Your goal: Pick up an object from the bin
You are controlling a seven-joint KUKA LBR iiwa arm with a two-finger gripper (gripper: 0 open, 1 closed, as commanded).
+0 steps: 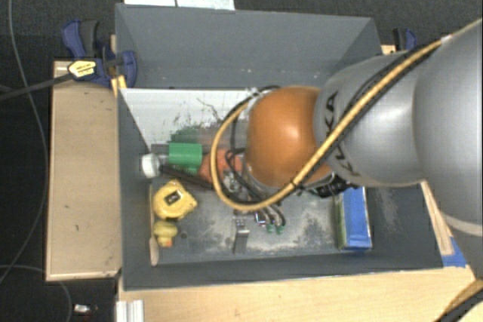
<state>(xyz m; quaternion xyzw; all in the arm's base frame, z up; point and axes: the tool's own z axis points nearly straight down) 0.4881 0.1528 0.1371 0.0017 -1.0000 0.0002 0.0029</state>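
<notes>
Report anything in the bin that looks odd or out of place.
Nothing looks spilled or broken. The green bottle lies on its side at the left, above the yellow tape measure. The bin floor is scuffed and speckled, which looks like wear.

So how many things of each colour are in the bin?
Yellow: 2 (tape measure, small lump)
Green: 1 (green piece with a white end)
Blue: 1 (flat blue block)
Orange-red: 1 (piece beside the green one)
Black: 1 (piece beside the green one)
Total: at least 6 that can be told by colour. The arm covers the middle of the bin, so more may lie under it.
</notes>
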